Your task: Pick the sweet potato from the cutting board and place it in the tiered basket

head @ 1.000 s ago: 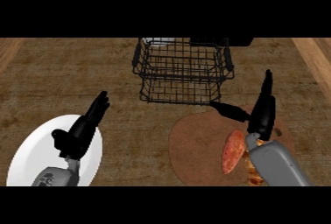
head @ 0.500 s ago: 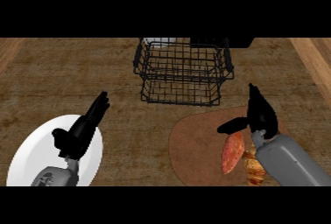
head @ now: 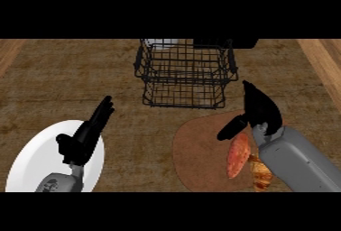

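An orange sweet potato [head: 237, 155] lies on the round brown cutting board [head: 200, 153] at the lower right. My right hand [head: 260, 110] hovers just above its far end, open, thumb pointing down-left toward the board; the grey forearm hides part of the board. The black wire tiered basket [head: 188, 72] stands at the back centre, just beyond the board. My left hand [head: 86, 133] rests open over the white plate at the lower left, fingers up.
A white plate [head: 33, 160] sits at the lower left under the left hand. A croissant-like pastry [head: 261, 173] lies on the board beside the potato. A white object and a dark box stand behind the basket.
My right hand has moved left and slightly away from me, lowering over the far end of the sweet potato. The left hand has not moved.
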Controlling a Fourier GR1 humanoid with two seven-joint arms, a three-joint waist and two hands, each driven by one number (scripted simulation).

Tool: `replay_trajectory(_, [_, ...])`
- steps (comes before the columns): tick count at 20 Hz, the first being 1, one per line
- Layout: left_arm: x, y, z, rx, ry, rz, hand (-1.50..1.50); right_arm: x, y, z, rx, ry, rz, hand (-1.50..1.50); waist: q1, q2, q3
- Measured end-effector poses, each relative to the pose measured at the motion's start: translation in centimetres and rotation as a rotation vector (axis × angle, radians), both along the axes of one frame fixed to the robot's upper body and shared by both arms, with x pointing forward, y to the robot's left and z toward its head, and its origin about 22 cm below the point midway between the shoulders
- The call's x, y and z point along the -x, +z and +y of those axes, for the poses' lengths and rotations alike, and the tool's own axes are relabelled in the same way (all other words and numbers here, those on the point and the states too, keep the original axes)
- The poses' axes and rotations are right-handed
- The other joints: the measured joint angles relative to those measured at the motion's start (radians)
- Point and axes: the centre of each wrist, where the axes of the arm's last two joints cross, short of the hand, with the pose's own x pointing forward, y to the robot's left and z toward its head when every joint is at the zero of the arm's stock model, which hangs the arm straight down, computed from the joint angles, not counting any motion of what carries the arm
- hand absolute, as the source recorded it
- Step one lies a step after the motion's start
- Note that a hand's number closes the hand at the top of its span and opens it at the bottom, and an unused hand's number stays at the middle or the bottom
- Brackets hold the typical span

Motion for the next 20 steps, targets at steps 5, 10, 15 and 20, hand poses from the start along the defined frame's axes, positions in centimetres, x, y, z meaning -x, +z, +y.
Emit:
replay_trajectory(5, [0.0, -0.1, 0.2, -0.001, 0.003, -0.009, 0.00, -0.7, 0.1, -0.6, 0.080, -0.021, 0.004, -1.50, -0.004, 0.002, 0.001])
replay_trajectory(10, [-0.1, 0.2, 0.3, 0.000, 0.007, -0.007, 0.00, -0.5, -2.2, -1.3, 0.114, -0.047, 0.095, -1.50, -0.011, 0.003, 0.002])
replay_trajectory(15, [-0.1, 0.4, 0.4, 0.002, 0.009, -0.008, 0.00, -0.4, -3.0, -1.5, 0.096, -0.073, 0.129, -1.50, -0.009, 0.005, 0.003])
replay_trajectory(20, [0.2, -0.1, 0.7, 0.003, 0.003, -0.010, 0.00, 0.8, -4.6, -0.8, 0.099, -0.084, 0.145, -1.50, -0.007, 0.008, 0.004])
